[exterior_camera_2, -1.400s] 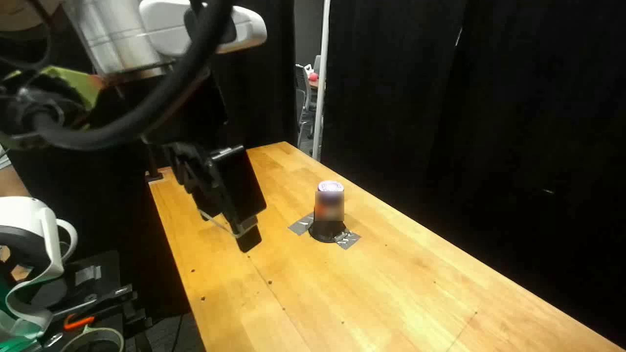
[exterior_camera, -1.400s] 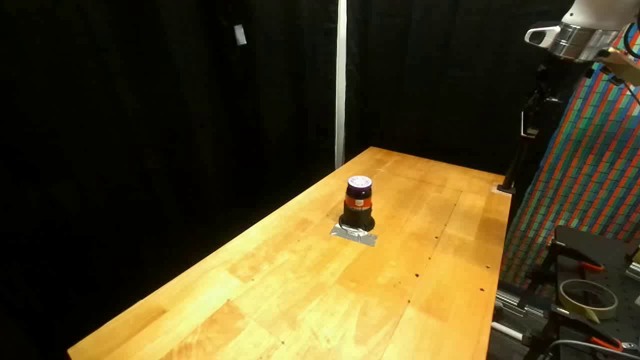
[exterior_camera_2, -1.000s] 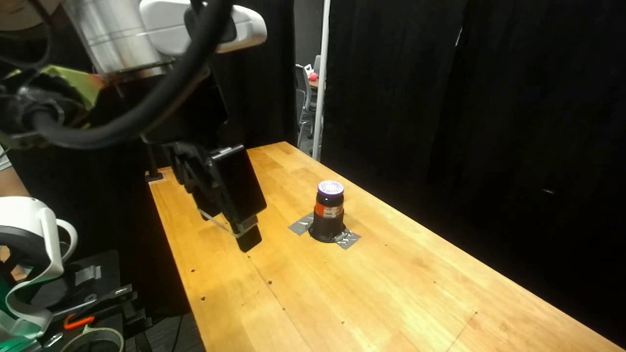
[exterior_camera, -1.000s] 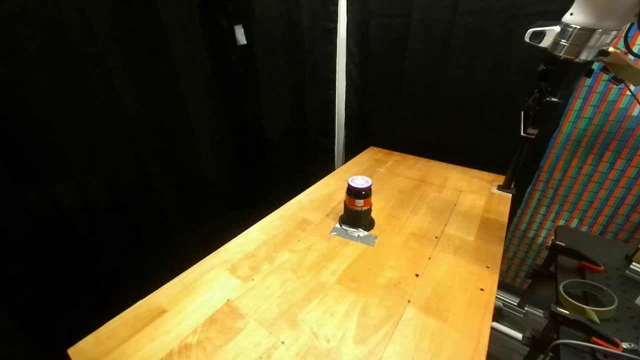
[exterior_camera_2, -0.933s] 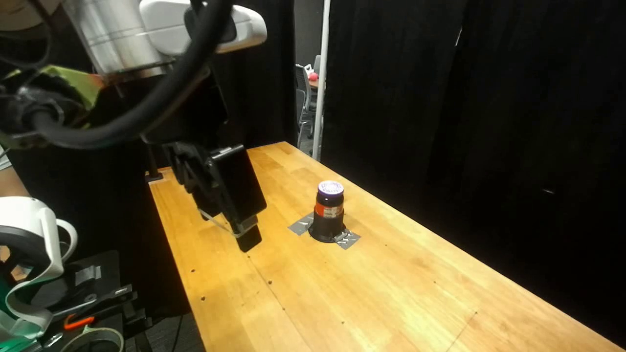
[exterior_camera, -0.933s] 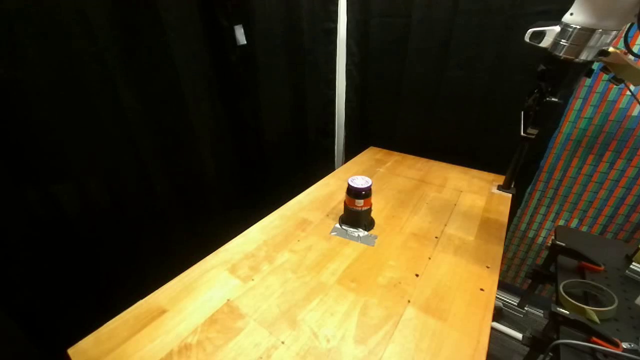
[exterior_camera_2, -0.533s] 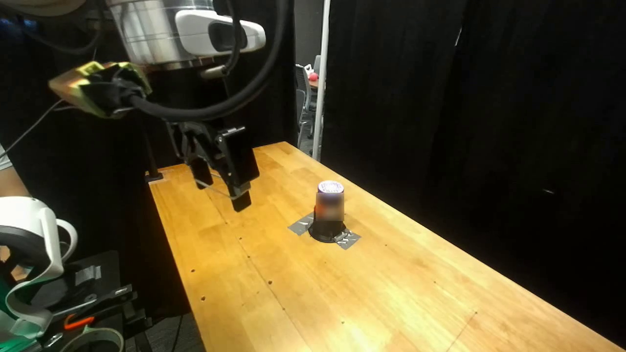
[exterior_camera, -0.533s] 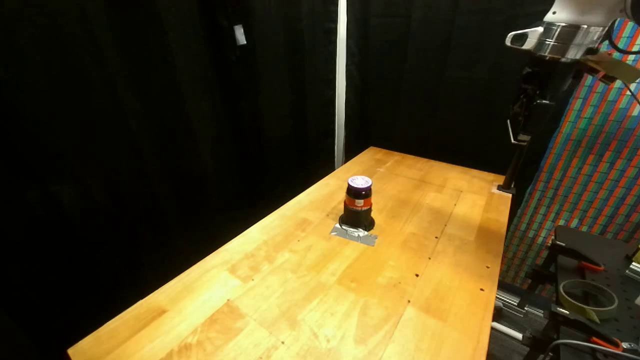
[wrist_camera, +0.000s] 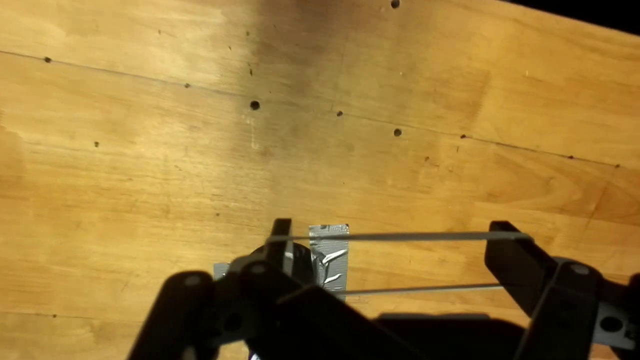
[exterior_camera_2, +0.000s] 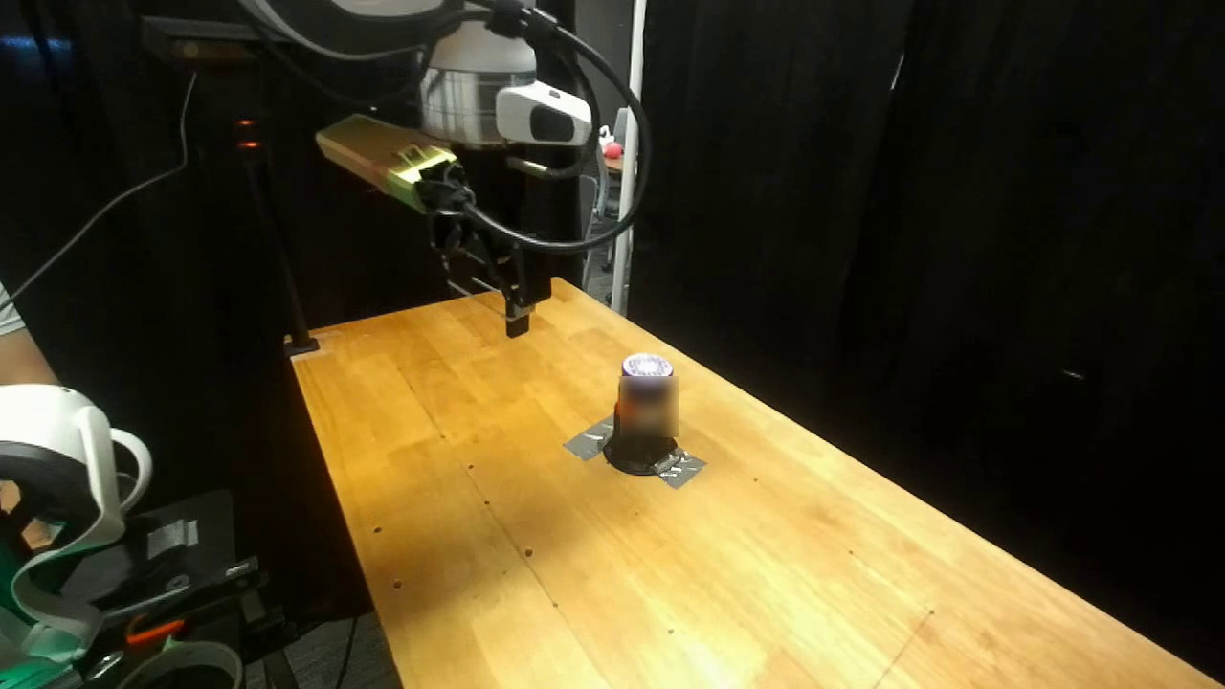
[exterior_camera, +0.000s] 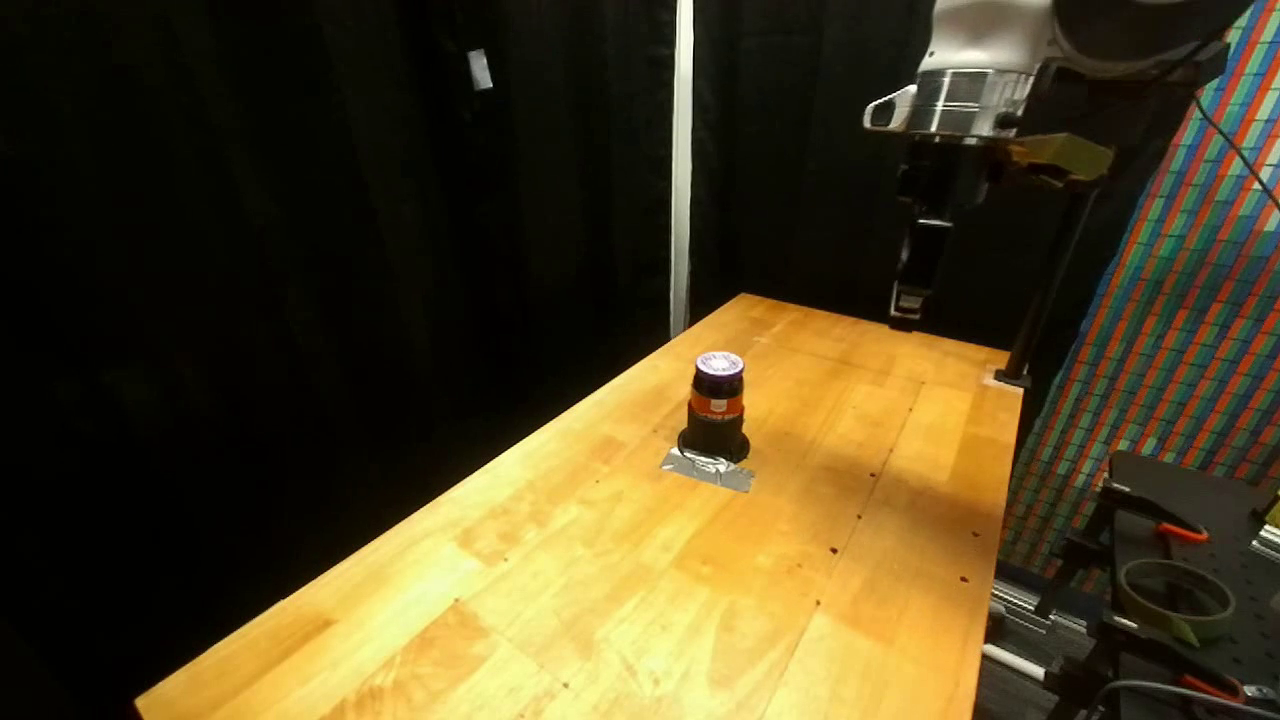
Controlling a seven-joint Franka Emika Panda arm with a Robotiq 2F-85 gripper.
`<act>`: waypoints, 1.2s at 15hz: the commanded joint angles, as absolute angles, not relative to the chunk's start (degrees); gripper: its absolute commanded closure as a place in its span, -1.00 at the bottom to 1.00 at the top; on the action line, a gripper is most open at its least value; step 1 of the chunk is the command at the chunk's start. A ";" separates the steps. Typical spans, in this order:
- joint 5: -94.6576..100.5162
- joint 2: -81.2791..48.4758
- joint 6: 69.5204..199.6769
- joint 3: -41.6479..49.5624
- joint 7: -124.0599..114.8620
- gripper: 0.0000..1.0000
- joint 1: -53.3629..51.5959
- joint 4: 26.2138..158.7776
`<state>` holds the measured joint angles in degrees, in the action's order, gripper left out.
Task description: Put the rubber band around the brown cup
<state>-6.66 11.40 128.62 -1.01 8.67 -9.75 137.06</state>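
The brown cup, a dark cylinder with an orange band and a white-purple top, stands upright on the wooden table in both exterior views; part of it is blurred in an exterior view. In the wrist view its black base shows behind the left finger, mostly hidden. My gripper is open, with a grey rubber band stretched around both fingers. The gripper hangs above the table, apart from the cup and higher than it, in both exterior views.
Silver tape lies at the cup's base on the table. A dark pole stands at a table corner. Black curtains hang beyond the table. A dark side stand with a tape roll is beside it.
The arm has moved across the table, leftward in an exterior view and rightward and farther off in an exterior view. The rubber band stays stretched on the fingers. The cup has not moved.
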 commanded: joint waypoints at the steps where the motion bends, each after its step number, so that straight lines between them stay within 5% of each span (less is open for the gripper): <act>1: -7.43 0.61 129.89 -3.60 4.07 -1.00 -8.94 126.83; 18: 6.22 -27.33 146.24 -2.77 0.59 -1.00 -7.30 104.97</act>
